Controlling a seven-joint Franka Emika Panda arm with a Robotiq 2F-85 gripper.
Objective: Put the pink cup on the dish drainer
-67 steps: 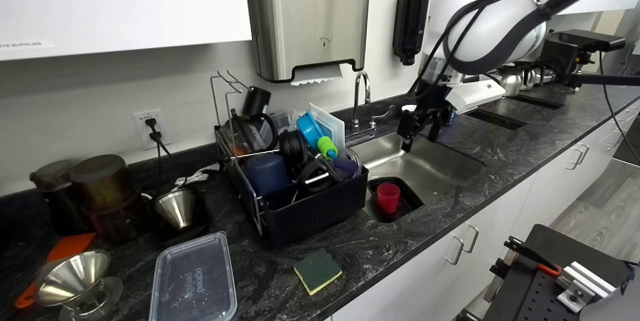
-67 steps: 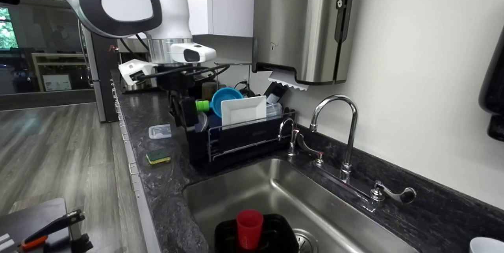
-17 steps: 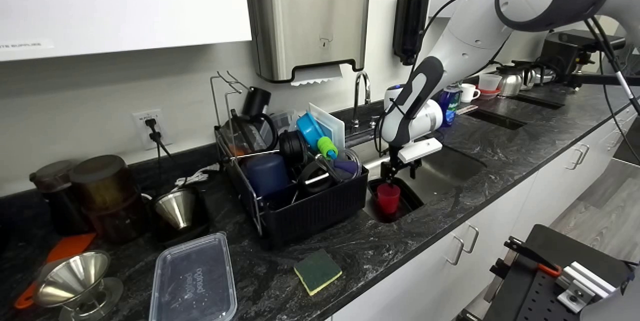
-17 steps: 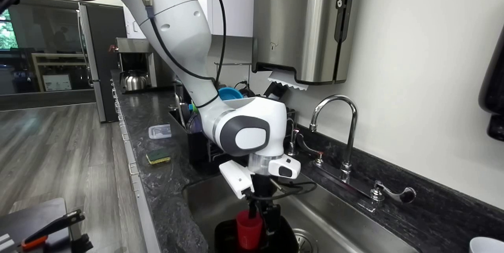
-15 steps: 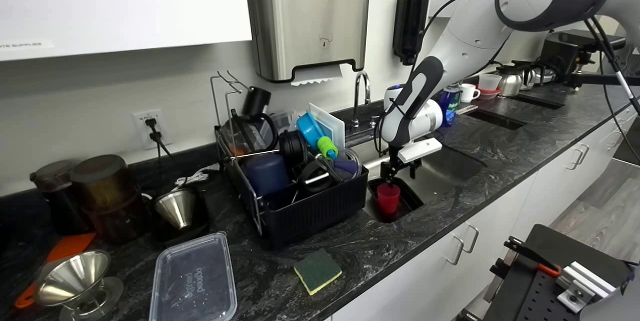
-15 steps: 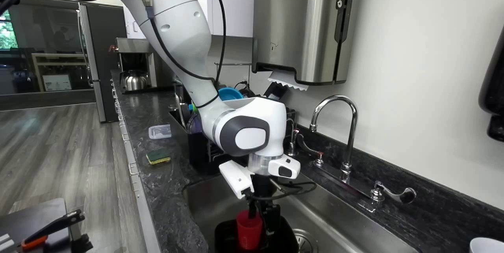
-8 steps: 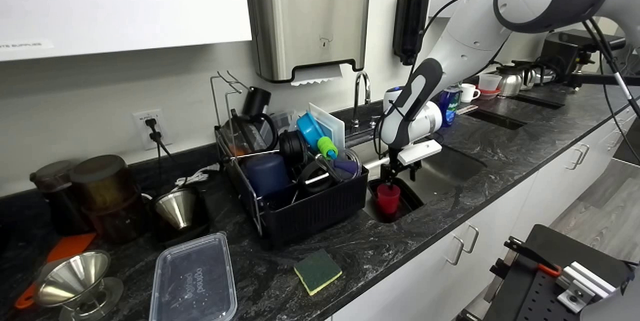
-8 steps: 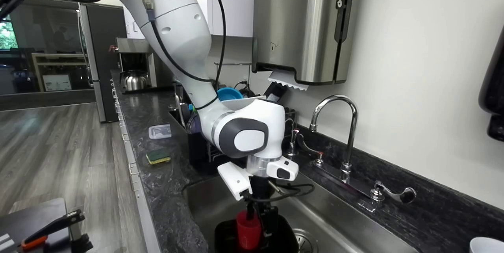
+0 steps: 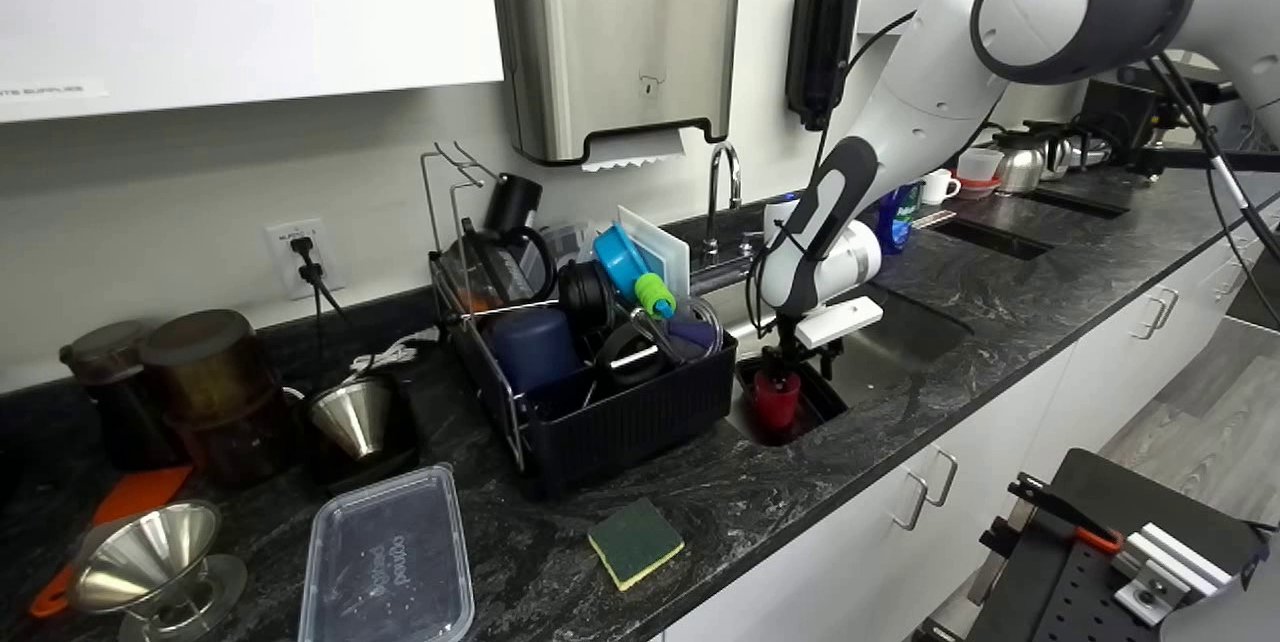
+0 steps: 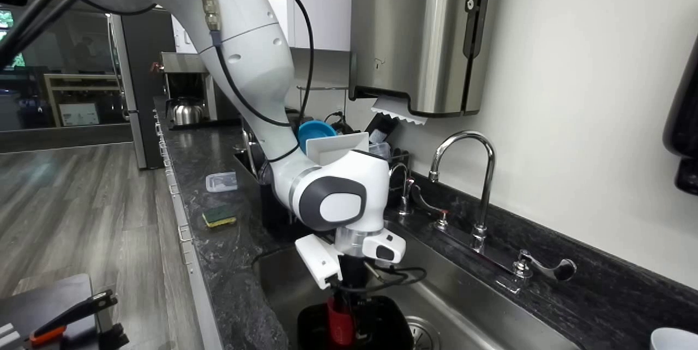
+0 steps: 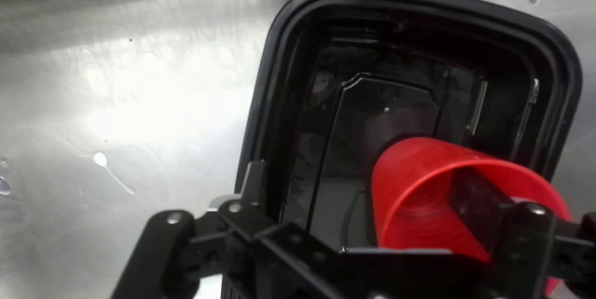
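The pink cup (image 9: 776, 404) stands in a black tray (image 9: 822, 404) inside the sink; it also shows in an exterior view (image 10: 340, 327) and, mouth toward the camera, in the wrist view (image 11: 409, 168). My gripper (image 11: 368, 192) is open. One finger reaches down inside the cup's mouth; the other is outside the cup, over the tray's side, with a wide gap between it and the cup wall. In both exterior views the gripper (image 9: 790, 367) is low over the cup and partly hides its rim. The black dish drainer (image 9: 630, 437) stands beside the sink, full of dishes.
The steel sink (image 10: 436, 306) has a tall faucet (image 10: 485, 192) at its wall side. The drainer holds a blue bowl (image 9: 620, 260), a white plate (image 9: 662, 252) and a dark blue cup (image 9: 535, 350). A sponge (image 9: 636, 542) and a clear container (image 9: 388, 557) lie on the counter.
From high over the sink, my gripper has come down to the cup. In the last half second it has lowered further, one finger going deeper into the cup.
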